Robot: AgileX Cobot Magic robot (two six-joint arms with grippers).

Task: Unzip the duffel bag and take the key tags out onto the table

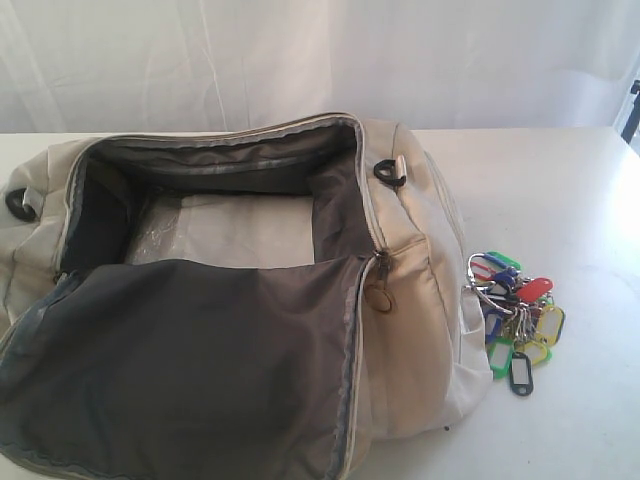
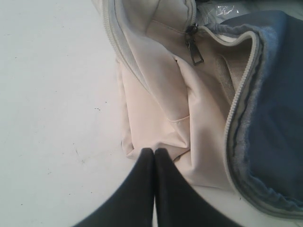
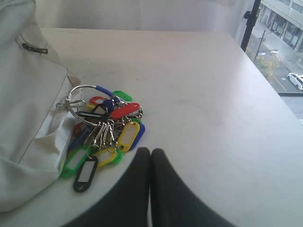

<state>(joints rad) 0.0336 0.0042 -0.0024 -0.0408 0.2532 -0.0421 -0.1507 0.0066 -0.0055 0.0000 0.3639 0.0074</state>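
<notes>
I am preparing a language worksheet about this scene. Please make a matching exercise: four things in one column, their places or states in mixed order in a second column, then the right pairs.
Things
1. bag
2. key tags
3. right gripper
4. zipper pull

Places or states
A. shut, holding nothing
B. lying on the table, beside the bag
C. unzipped, grey lining showing
D. dark, hanging at the edge of the opening

Pairs: 1-C, 2-B, 3-A, 4-D

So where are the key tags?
The key tags lie on the table at the right of the exterior view, beside the right end of the open duffel bag, near the shut right gripper.
</notes>
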